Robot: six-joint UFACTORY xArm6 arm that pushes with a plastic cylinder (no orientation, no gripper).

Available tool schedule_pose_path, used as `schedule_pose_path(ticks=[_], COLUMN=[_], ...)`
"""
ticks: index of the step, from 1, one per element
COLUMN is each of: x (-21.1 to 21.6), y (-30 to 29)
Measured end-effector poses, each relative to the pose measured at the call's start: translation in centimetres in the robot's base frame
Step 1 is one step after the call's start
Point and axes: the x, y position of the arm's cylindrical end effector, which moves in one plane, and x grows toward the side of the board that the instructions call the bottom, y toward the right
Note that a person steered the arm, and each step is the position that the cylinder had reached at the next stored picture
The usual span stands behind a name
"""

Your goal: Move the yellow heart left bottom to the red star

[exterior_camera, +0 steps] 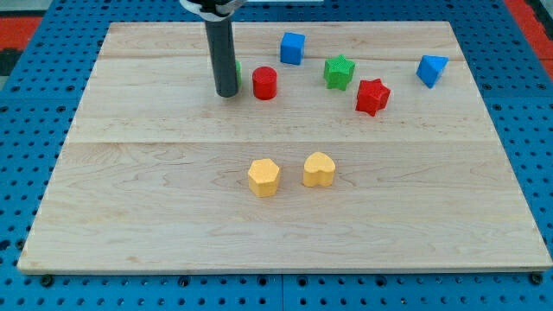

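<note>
The yellow heart (319,169) lies a little below the board's middle, with a yellow hexagon (263,177) just to its left. The red star (372,96) sits toward the view's upper right, well above and right of the heart. My tip (227,93) rests on the board at the upper middle-left, just left of a red cylinder (264,83) and far up and left of the heart. A green block (238,68) is mostly hidden behind the rod.
A blue cube (292,47) lies near the top edge. A green star (340,72) sits up and left of the red star. A blue triangular block (431,69) lies at the upper right. The wooden board (130,216) sits on a blue pegboard.
</note>
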Motion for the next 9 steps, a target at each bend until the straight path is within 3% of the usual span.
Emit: schedule_pose_path(ticks=[1,2,3,5,6,7,8,9], x=[-1.5,0.0,1.7,7.9,8.9,15.0,19.4,18.4], y=[-0.7,0.2,7.7,14.1,19.2,23.0,17.7,11.2])
